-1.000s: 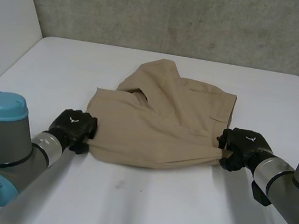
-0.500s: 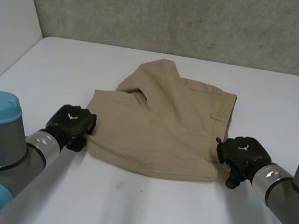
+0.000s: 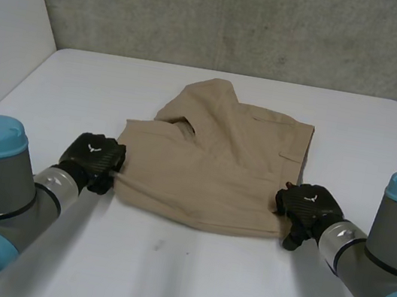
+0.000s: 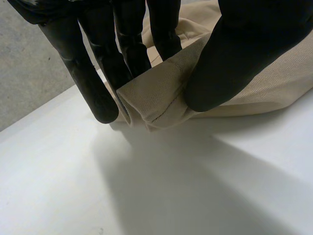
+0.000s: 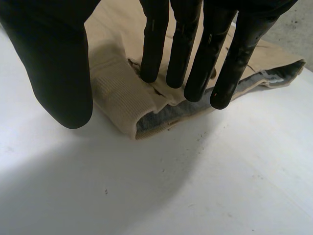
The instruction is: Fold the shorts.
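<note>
Tan shorts (image 3: 219,160) lie folded on the white table (image 3: 183,283), their near edge facing me. My left hand (image 3: 93,160) is at the near left corner. In the left wrist view its thumb (image 4: 234,58) and fingers pinch that corner of the shorts (image 4: 156,100). My right hand (image 3: 307,206) is at the near right corner. In the right wrist view its fingers (image 5: 188,44) are straight with their tips resting on the shorts (image 5: 117,93), and the thumb stands apart beside the folded edge. The grey inner lining shows at that corner.
A grey concrete wall runs behind the table's far edge. A white panel stands at the left. Bare tabletop lies between the shorts and me, and on both sides of the cloth.
My right hand has uncurled and let go of the near right corner, shifting slightly toward me. My left hand has tightened its pinch on the near left corner. The near edge lies flatter.
</note>
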Controlling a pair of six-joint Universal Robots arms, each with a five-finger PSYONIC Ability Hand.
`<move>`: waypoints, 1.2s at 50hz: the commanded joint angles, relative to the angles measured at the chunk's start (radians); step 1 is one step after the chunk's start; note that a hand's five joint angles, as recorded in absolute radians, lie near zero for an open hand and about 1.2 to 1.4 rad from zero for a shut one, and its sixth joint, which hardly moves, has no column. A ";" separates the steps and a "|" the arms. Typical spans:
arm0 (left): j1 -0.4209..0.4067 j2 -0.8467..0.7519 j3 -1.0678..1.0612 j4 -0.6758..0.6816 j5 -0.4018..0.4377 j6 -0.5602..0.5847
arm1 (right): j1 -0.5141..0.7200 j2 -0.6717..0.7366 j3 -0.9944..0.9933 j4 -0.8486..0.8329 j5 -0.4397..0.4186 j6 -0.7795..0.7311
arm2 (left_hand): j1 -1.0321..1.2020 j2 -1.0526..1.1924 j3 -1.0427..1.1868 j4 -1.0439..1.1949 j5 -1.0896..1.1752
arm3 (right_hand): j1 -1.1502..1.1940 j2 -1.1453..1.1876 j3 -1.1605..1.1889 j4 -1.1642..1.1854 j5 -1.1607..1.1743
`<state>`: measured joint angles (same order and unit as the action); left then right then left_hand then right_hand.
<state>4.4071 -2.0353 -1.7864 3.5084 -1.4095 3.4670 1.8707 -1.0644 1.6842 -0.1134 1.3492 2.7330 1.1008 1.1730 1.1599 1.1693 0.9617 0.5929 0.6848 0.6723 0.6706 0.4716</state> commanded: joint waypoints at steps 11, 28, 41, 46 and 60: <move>-0.023 0.197 -0.027 -0.138 -0.005 0.036 | -0.008 -0.129 -0.021 -0.063 0.036 0.034 | 0.295 0.223 0.236 0.227 0.260 | 0.803 0.711 0.724 0.726 0.750; -0.100 0.586 -0.241 -0.743 0.004 0.233 | 0.011 -0.362 0.118 0.602 0.031 -0.484 | 0.295 0.223 0.236 0.227 0.260 | 0.803 0.711 0.724 0.726 0.750; -0.094 0.276 -0.086 -0.482 -0.074 0.305 | 0.004 -0.234 -0.001 0.408 0.008 -0.336 | 0.295 0.223 0.236 0.227 0.260 | 0.803 0.711 0.724 0.726 0.750; -0.104 0.147 0.120 -0.332 -0.169 0.305 | 0.004 -0.166 -0.147 0.336 0.021 -0.260 | 0.295 0.223 0.236 0.227 0.260 | 0.803 0.711 0.724 0.726 0.750; -0.158 0.135 0.852 0.147 -0.272 0.288 | 0.054 -0.235 -0.683 -0.228 0.159 0.025 | 0.295 0.223 0.236 0.227 0.260 | 0.803 0.711 0.724 0.726 0.750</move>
<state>4.2661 -1.9457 -1.1267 3.4590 -1.6764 3.7642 1.9100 -1.2163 1.1159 -0.0122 1.4870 2.6307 1.1093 1.1981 1.1865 1.1973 0.9775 0.9684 1.1798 1.1871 1.1913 0.9934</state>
